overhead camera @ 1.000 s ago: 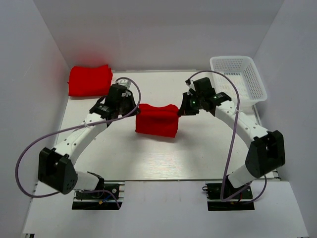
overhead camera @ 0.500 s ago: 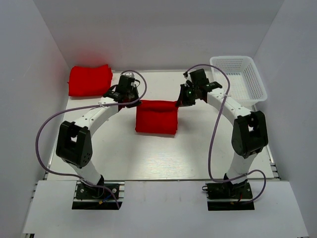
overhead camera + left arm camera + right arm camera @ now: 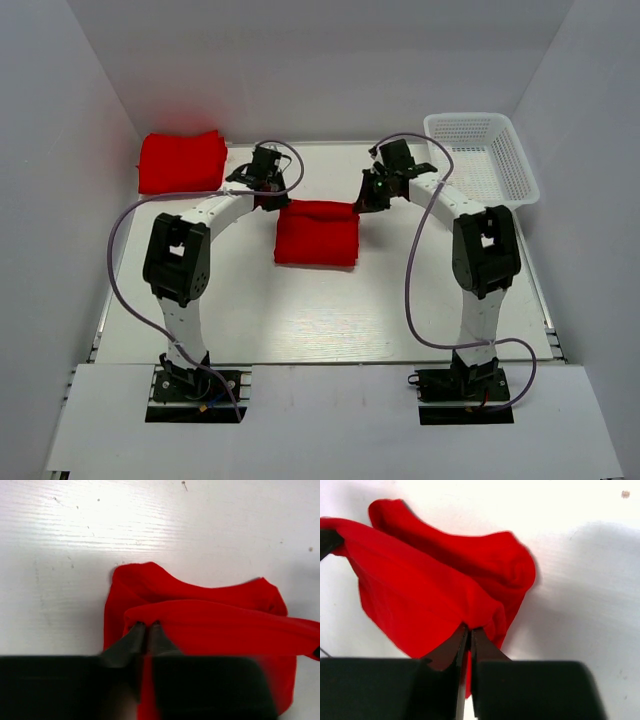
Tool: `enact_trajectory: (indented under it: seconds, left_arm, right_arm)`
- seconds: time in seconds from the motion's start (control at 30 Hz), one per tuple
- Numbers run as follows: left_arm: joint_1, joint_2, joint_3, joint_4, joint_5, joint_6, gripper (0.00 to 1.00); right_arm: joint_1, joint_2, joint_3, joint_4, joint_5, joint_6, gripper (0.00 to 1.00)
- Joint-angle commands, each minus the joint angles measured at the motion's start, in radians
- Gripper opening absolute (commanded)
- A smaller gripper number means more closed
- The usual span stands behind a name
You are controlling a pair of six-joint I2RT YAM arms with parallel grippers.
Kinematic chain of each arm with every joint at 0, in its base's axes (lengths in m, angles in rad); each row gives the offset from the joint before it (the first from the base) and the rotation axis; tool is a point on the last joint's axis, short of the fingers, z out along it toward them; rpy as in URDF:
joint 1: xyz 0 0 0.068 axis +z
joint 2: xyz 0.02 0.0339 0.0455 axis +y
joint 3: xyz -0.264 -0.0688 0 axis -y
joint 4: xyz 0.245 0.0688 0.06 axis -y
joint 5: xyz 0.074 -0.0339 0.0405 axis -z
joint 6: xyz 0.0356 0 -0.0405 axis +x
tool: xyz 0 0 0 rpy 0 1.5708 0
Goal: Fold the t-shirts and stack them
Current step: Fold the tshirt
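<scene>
A red t-shirt lies folded in the middle of the table. My left gripper is shut on its far left corner, and my right gripper is shut on its far right corner. The held edge stretches between them just above the lower layer. In the left wrist view the fingers pinch the folded edge of the shirt. In the right wrist view the fingers pinch the shirt's corner. A second red t-shirt lies folded at the far left corner.
A white mesh basket stands at the far right. White walls close in the table on the left, back and right. Purple cables loop from both arms.
Both grippers have carried the held edge of the shirt toward the back of the table. The shirt now looks flatter and more squarely folded. The stack at the far left has not moved.
</scene>
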State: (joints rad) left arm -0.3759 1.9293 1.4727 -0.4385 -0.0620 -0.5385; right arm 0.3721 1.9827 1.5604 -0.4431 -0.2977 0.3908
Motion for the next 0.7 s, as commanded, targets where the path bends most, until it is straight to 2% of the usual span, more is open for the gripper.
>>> enact_trajectory:
  seconds: [0.0,0.03,0.07,0.1,0.2,0.33,0.47,0.67]
  left_arm:
    - [0.025,0.032,0.084,0.030,-0.024,0.003,0.72]
    - [0.035,0.045,0.107,0.030,-0.024,0.015,1.00]
    - [0.035,0.056,0.133,0.011,-0.024,0.015,1.00]
    - [0.035,0.065,0.187,0.000,-0.015,0.032,1.00]
    - [0.045,0.074,0.259,-0.025,-0.025,0.064,1.00]
    - [0.045,0.036,0.250,-0.060,-0.004,0.095,1.00]
    - [0.045,-0.052,0.088,-0.003,0.074,0.123,1.00]
    - [0.025,-0.128,-0.037,0.020,0.139,0.155,1.00]
  right_arm:
    - [-0.021,0.051,0.079,0.038,0.014,0.008,0.07]
    - [-0.022,0.074,0.093,0.037,0.012,0.014,0.39]
    - [-0.027,0.082,0.121,0.040,0.008,0.017,0.74]
    - [-0.030,0.091,0.156,0.040,-0.001,0.019,0.90]
    - [-0.030,0.099,0.217,0.030,-0.001,0.019,0.90]
    - [-0.027,0.019,0.196,0.032,0.005,-0.006,0.90]
    - [-0.024,-0.079,0.059,0.061,-0.021,-0.045,0.90]
    - [-0.015,-0.194,-0.085,0.106,-0.132,-0.056,0.90]
